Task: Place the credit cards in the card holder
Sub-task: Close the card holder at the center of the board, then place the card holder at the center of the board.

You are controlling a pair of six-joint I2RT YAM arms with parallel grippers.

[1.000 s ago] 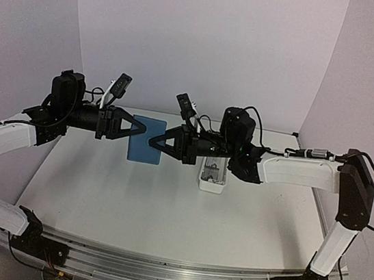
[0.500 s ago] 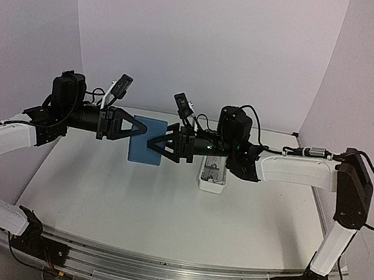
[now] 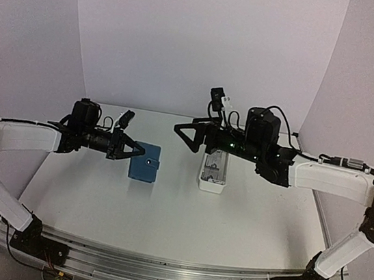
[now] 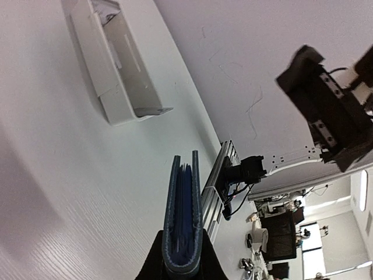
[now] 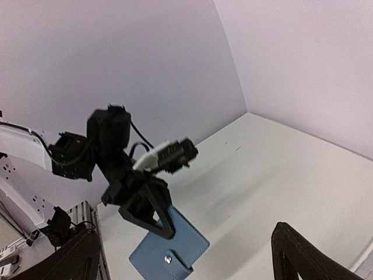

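Holding small blue folding snap-tab card holder (image 3: pixel 144 163) pinched tight at edge in left gripper (image 3: pixel 137 151), well above white table (image 3: pixel 97 190), left of long white plastic tray (image 3: pixel 213 171). With right gripper (image 3: pixel 186 134) spread wide, empty, raised apart. No loose credit cards visible. Probably best: lower gently, lay flat, then release.

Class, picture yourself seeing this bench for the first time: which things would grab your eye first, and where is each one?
The blue card holder stands out against the white table, left of centre, pinched at one edge by the left end effector. Near the middle, the right end effector is raised with its jaws wide open. A long white tray lies just right of the card holder.
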